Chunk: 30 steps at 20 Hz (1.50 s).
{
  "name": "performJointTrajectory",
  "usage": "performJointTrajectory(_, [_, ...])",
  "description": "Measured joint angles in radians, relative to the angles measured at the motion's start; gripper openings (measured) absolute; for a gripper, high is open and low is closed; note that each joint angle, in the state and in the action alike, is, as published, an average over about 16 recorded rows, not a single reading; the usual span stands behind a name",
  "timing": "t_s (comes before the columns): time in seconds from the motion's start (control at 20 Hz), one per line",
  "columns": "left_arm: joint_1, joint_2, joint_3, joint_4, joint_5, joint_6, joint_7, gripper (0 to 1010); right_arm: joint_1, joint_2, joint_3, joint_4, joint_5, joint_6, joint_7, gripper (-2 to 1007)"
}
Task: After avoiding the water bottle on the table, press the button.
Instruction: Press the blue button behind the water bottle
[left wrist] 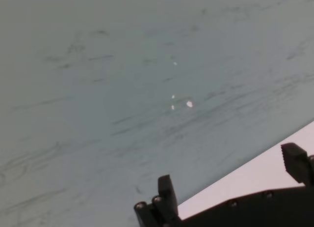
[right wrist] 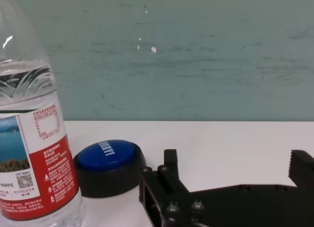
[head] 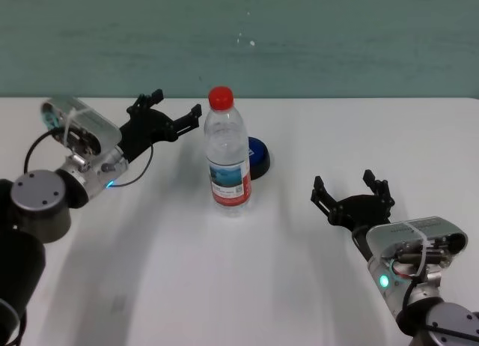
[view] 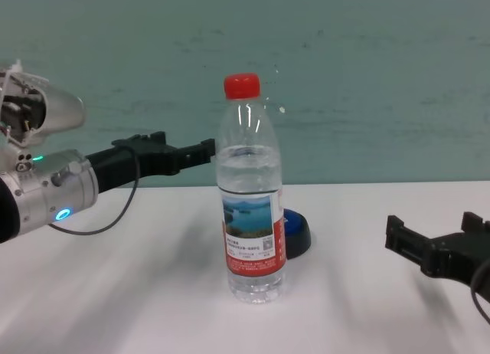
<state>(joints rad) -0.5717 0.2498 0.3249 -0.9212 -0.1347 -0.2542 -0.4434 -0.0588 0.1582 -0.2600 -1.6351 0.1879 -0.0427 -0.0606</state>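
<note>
The water bottle [head: 227, 155], clear with a red cap and a red-and-white label, stands upright mid-table. Just behind it to the right, partly hidden, sits the blue-domed button [head: 259, 156] on its black base. My left gripper [head: 177, 106] hovers open to the left of the bottle's cap, raised above the table [head: 224, 286]. My right gripper [head: 350, 187] is open, low over the table, right of the bottle and nearer me than the button. In the right wrist view the button [right wrist: 109, 163] lies ahead beside the bottle [right wrist: 29, 153], and nothing is between the fingers.
A teal wall [head: 337, 39] runs along the table's far edge. In the left wrist view there is mostly wall and a strip of white table [left wrist: 255, 178]. Bare tabletop spreads in front of the bottle and to both sides.
</note>
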Motion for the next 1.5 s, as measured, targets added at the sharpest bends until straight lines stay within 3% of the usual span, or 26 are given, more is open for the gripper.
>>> performJointTrajectory(0.55, [0.048,0.025,-0.042,-0.061,-0.011,0.022,0.033,1010,0.0,0.0,0.0,0.0,0.0,0.0,0.0,1004])
performJointTrajectory(1.5, [0.214,0.069,-0.135,-0.273,-0.036,0.086,0.102,1010,0.0,0.0,0.0,0.0,0.0,0.0,0.0,1004])
